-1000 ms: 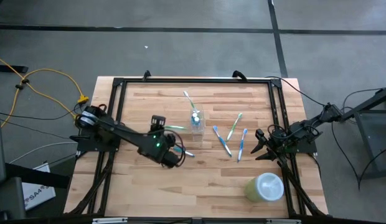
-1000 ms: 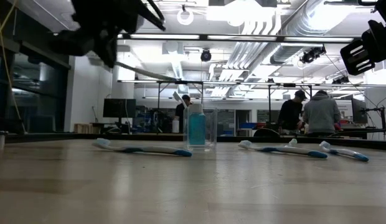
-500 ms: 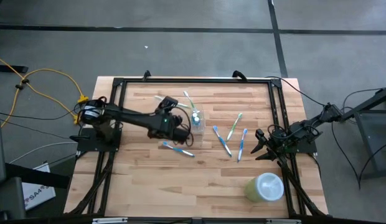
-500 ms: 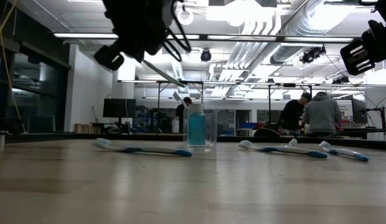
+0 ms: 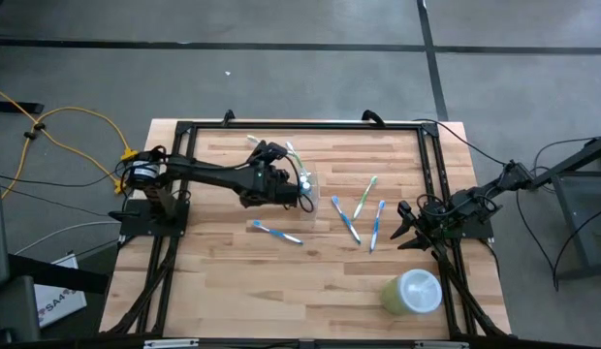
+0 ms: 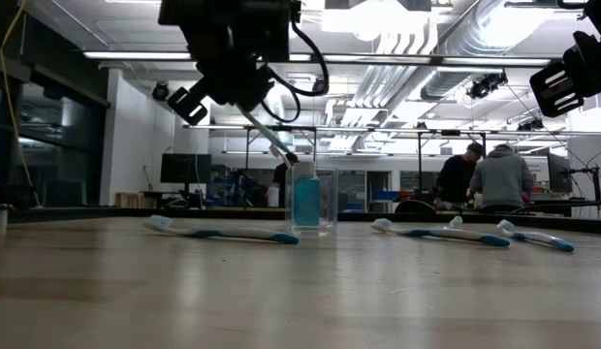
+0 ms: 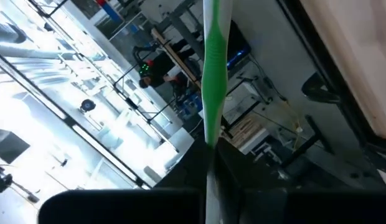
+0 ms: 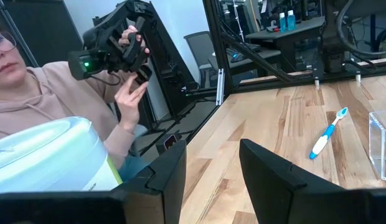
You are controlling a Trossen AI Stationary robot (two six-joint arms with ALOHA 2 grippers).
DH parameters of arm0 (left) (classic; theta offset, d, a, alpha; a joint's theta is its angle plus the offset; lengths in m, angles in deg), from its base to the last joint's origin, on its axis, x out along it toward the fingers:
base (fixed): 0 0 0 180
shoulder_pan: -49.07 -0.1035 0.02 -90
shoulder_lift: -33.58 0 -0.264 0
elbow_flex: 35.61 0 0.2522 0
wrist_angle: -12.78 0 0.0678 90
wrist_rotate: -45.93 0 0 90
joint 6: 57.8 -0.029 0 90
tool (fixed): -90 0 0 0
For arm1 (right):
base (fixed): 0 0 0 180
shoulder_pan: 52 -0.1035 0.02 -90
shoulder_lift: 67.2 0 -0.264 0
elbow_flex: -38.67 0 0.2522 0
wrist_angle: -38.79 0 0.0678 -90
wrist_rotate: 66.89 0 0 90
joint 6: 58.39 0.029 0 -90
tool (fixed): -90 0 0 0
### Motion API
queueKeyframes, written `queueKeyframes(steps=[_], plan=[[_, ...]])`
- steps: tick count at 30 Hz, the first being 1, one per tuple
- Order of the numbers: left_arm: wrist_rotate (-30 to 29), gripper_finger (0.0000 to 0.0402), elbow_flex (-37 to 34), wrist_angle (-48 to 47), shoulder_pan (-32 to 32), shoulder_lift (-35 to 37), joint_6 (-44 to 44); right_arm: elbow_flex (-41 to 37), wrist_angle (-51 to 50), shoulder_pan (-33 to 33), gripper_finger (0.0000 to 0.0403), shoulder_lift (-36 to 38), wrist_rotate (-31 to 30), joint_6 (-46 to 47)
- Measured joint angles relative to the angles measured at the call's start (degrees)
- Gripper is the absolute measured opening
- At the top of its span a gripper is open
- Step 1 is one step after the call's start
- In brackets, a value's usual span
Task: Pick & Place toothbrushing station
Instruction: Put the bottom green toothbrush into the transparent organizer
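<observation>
- One green toothbrush [image 7: 213,81] sits pinched in the left gripper [image 5: 281,184], poised just beside the clear cup [image 5: 306,187], handle end angled down toward its rim.
- Next, in all likelihood: line up over the opening and release.
- Four brushes lie flat around the cup; one [image 5: 277,232] lies nearest.
- The right gripper [image 5: 405,228] waits with fingers apart, well away from the cup, near the pale green container [image 5: 413,291].

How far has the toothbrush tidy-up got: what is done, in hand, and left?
Done: one toothbrush leans in the clear cup. In hand: the left gripper, shut on a green toothbrush, holds it beside the cup. Left: four toothbrushes lie on the table. The right gripper waits open at the right edge.
</observation>
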Motion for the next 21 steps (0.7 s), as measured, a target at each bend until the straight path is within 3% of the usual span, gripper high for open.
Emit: queueKeyframes(steps=[6, 21], plan=[[0.8, 0.0002, -0.4, 5.5, -0.7, 0.0, -5.7, 0.0, 0.0, 0.0, 0.0142, 0.0, 0.0, 0.0], [5.2, 0.0002, -0.7, 20.6, 1.2, -0.5, -31.5, 0.0, 0.0, 0.0, 0.0142, 0.0, 0.0, 0.0]])
